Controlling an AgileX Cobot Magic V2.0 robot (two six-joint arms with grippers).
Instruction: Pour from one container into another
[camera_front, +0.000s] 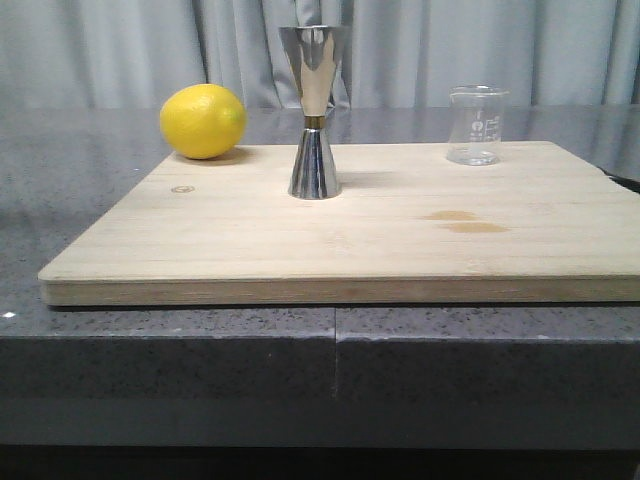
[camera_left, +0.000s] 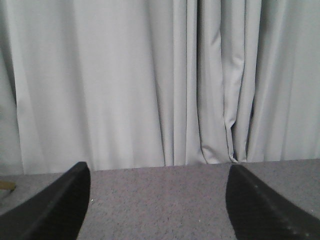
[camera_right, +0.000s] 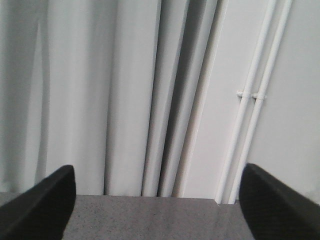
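A small clear glass beaker (camera_front: 475, 125) with a faint white scale stands upright at the back right of the wooden board (camera_front: 380, 240). The tall shiny steel jigger (camera_front: 314, 110), hourglass-shaped with a gold waist band, stands upright near the board's back middle. Neither arm shows in the front view. My left gripper (camera_left: 157, 200) is open over bare grey countertop, with nothing between its black fingers (camera_left: 55, 205). My right gripper (camera_right: 157, 205) is open too, with only countertop and curtain ahead. Neither wrist view shows the beaker or the jigger.
A yellow lemon (camera_front: 203, 121) rests at the board's back left corner. Two faint stains (camera_front: 465, 221) mark the board right of centre. The board lies on a dark speckled counter (camera_front: 200, 340). Grey curtains (camera_front: 120, 50) hang behind; white pipes (camera_right: 257, 95) run down the wall.
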